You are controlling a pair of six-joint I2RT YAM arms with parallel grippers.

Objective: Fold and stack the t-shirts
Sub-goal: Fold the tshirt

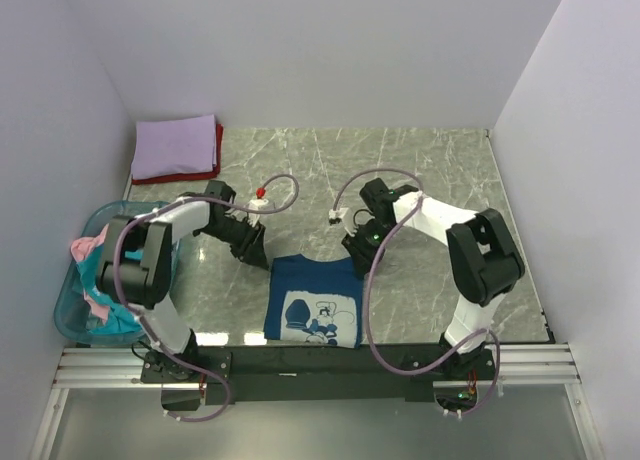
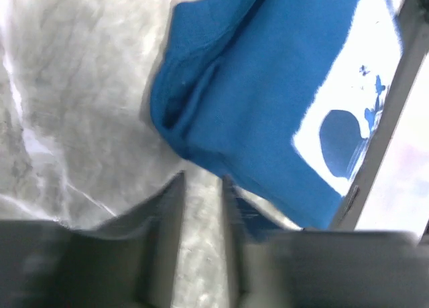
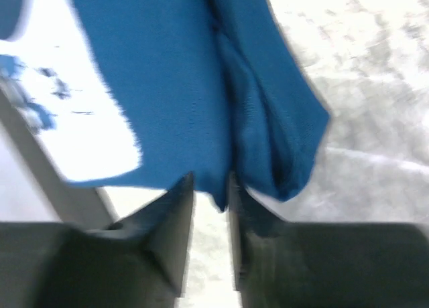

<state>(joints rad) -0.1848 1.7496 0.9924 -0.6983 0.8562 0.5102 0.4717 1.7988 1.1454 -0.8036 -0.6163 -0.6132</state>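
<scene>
Two done, we reckon: lavender t-shirt [image 1: 175, 145] on red t-shirt [image 1: 218, 152], stacked back left. Near centre the dark blue t-shirt [image 1: 312, 302] lies folded, not yet stacked. At its far corners, left gripper [image 2: 201, 182] and right gripper [image 3: 211, 182] have jaws slightly apart and empty. Still to do: pink t-shirt [image 1: 84, 248] and teal t-shirt [image 1: 92, 272] in basket [image 1: 65, 322]

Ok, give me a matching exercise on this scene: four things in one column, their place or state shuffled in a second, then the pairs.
1. dark blue t-shirt
2. lavender t-shirt
3. red t-shirt
4. basket

A. folded, underneath another, only an edge showing
B. translucent, at the left side, loosely filled
C. lying print-up at the near edge, middle
D. folded, on top, far-left corner

Pairs: 1-C; 2-D; 3-A; 4-B
</scene>
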